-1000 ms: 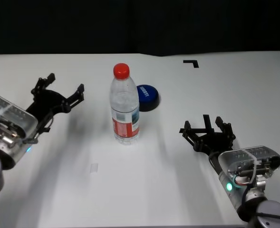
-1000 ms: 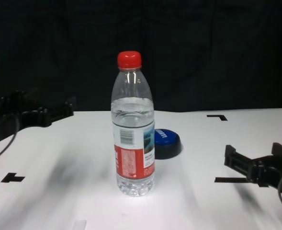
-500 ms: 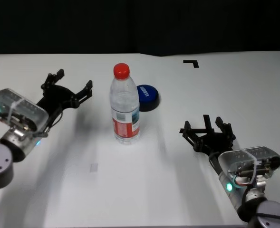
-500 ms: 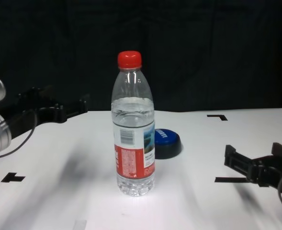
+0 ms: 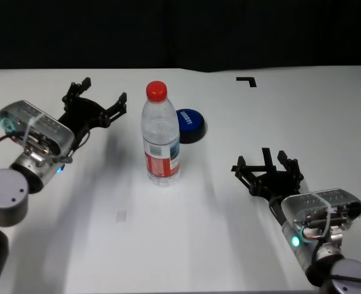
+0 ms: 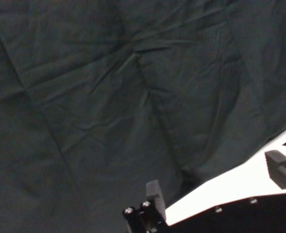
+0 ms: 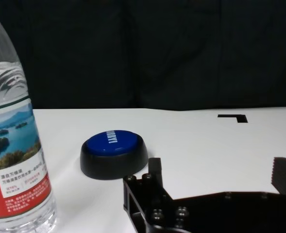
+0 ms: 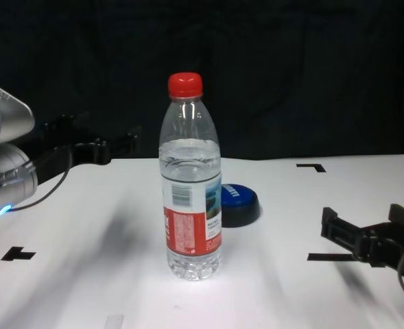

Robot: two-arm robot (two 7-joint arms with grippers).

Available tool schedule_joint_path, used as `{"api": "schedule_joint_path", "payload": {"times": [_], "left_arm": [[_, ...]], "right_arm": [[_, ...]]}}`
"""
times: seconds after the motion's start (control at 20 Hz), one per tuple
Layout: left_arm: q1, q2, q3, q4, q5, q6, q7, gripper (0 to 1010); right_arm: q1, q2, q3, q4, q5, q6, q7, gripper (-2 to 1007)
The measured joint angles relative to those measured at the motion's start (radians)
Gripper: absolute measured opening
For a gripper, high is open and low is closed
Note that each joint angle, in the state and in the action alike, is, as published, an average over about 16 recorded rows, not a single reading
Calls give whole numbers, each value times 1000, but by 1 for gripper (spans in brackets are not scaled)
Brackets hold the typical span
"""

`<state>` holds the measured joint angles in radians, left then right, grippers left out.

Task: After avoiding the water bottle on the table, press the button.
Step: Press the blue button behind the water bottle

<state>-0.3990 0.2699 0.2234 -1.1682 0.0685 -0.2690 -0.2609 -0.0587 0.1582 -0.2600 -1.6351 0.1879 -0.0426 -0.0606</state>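
The water bottle (image 5: pixel 161 138) stands upright in the middle of the table (image 5: pixel 186 239); it also shows in the chest view (image 8: pixel 190 185) and the right wrist view (image 7: pixel 14 145). The blue button (image 5: pixel 190 124) sits just behind and to the right of it, also seen in the chest view (image 8: pixel 237 204) and the right wrist view (image 7: pixel 114 153). My left gripper (image 5: pixel 100 101) is open, raised above the table to the left of the bottle's cap; it also shows in the chest view (image 8: pixel 99 140). My right gripper (image 5: pixel 267 164) is open, parked at the front right.
A black corner tape mark (image 5: pixel 247 80) lies at the back right of the table. Another tape mark (image 8: pixel 18 254) lies at the front left. A dark curtain (image 6: pixel 109 97) hangs behind the table.
My left gripper has moved up and to the right, towards the far side of the bottle. The bottle, the button and my right arm have not moved.
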Motion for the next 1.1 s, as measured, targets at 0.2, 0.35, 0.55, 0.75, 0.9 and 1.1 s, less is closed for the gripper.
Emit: {"api": "schedule_joint_path", "payload": {"times": [0.2,0.35,0.55,0.75,0.9,1.1], "left_arm": [[-27,-9,10,24,9,-9,2,1003],[-45,-14,17,36,15,-14,2,1003],[-69,-20,26,53,21,-21,0,1003],[-94,-21,33,70,24,-23,-7,1003],[-110,-19,36,82,21,-21,-18,1003],[-128,-14,40,99,11,-13,-37,1003]], "right_arm": [[0,0,0,0,0,0,0,1003],[0,0,0,0,0,0,0,1002],[0,0,0,0,0,0,0,1003],[0,0,0,0,0,0,0,1003],[0,0,0,0,0,0,0,1003],[0,0,0,0,0,0,0,1003]]}}
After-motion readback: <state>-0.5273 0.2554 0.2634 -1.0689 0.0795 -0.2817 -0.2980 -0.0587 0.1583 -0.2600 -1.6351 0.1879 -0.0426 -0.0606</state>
